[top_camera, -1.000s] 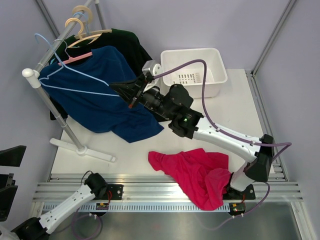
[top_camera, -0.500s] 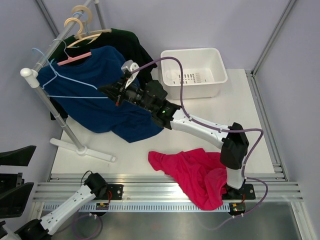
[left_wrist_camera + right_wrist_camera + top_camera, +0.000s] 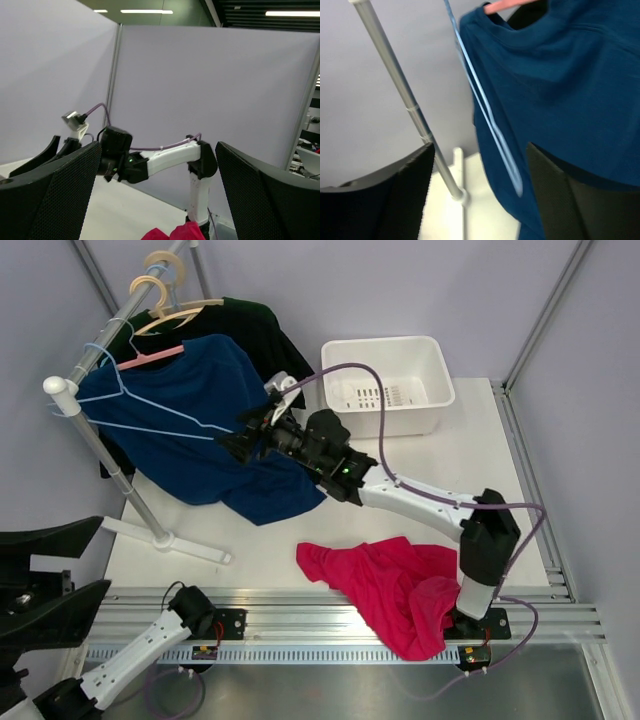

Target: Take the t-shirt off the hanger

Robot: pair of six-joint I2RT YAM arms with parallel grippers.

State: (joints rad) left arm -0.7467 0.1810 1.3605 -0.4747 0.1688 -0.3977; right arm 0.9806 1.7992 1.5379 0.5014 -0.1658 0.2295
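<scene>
The crimson-pink t-shirt [image 3: 390, 585] lies crumpled on the table near the right arm's base, off any hanger; its top edge also shows as the t-shirt [image 3: 175, 234] in the left wrist view. The light-blue wire hanger [image 3: 150, 405] hangs bare on the rail, in front of the navy shirt. My right gripper [image 3: 232, 438] is open at the hanger's right corner. In the right wrist view the hanger [image 3: 490, 120] runs loose between the spread jaws of the right gripper [image 3: 480, 200]. My left gripper [image 3: 100, 555] is open and empty at the near left, raised above the table; the left gripper [image 3: 157, 200] faces the right arm.
A navy shirt [image 3: 210, 430] on a pink hanger [image 3: 150, 357] and a dark green shirt [image 3: 250, 325] on wooden hangers [image 3: 165, 290] share the rail [image 3: 95, 355]. The rack's pole and foot [image 3: 165, 535] stand at the left. A white basket [image 3: 390, 380] sits at the back.
My right gripper has opened and let go of the light-blue hanger after moving down. The hanger now hangs by its hook on the rail. My left gripper has come further into view.
</scene>
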